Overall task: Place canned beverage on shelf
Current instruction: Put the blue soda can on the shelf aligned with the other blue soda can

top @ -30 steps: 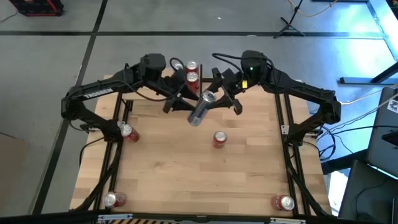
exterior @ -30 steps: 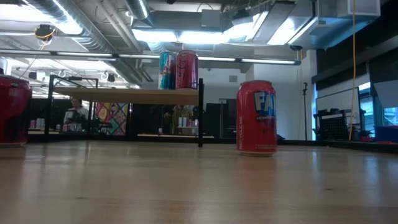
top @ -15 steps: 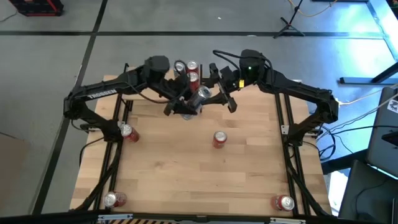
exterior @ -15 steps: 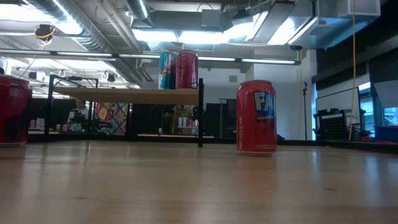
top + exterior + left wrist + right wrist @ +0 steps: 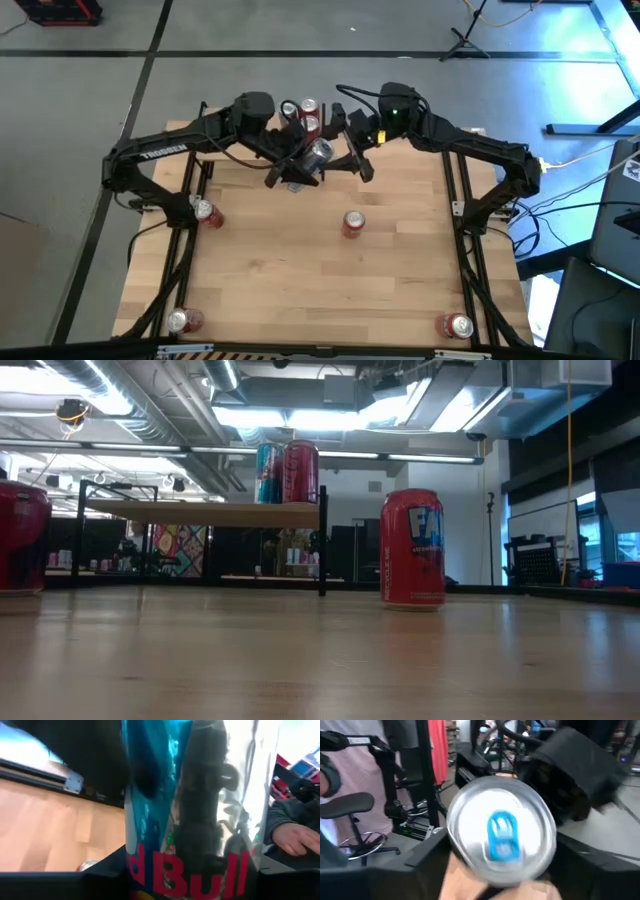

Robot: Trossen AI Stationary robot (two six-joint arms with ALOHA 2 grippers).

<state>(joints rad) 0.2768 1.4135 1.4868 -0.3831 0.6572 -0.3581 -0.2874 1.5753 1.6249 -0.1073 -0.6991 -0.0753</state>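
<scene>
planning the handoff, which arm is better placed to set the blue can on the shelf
Left. Its tool grips the blue can by the body beside the shelf; the right tool sits at the can's top end.

The large light-wood tabletop (image 5: 300, 270) carries a small light-wood shelf on thin black posts (image 5: 205, 513) at twelve o'clock, with a blue can (image 5: 268, 473) and two pink-red cans (image 5: 300, 471) upright on it. Red cans stand on the tabletop: centre (image 5: 353, 223), nine o'clock (image 5: 206, 212), seven o'clock (image 5: 181, 321), five o'clock (image 5: 456, 325).
</scene>
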